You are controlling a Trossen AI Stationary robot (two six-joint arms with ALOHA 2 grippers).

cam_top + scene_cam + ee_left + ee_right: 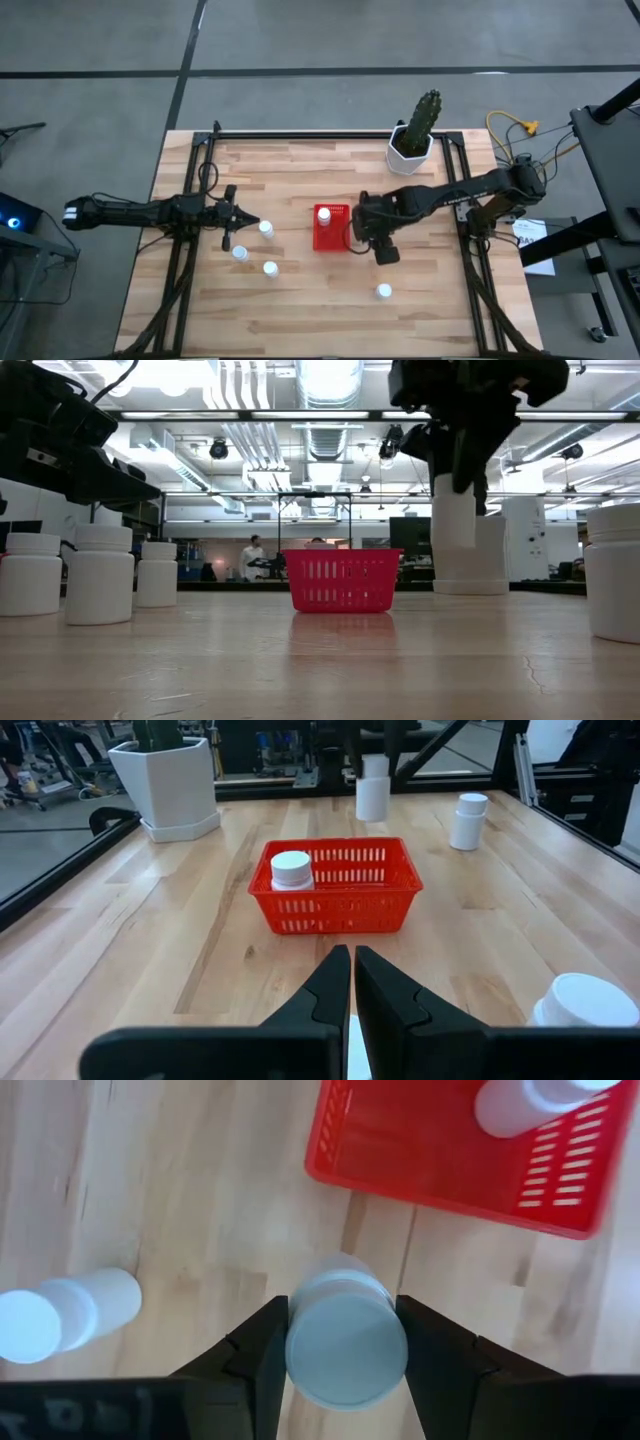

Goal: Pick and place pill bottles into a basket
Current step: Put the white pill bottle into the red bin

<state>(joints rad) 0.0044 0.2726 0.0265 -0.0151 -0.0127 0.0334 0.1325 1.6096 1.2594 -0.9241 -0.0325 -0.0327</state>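
I see the small bright red slotted plastic basket (329, 229) at the centre of the wooden counter (300, 310), one small white capped pill bottle (323, 213) standing in its upper end. My right pincer (345, 1342) is clamped on another white bottle (346, 1342), just right of the basket. Left pincer (352, 982) sits left of centre, fingers pressed together, empty. Three bottles (266, 229) stand by it; one (384, 291) is lower right. White cactus pot (410, 150) sits top right. No readable writing.
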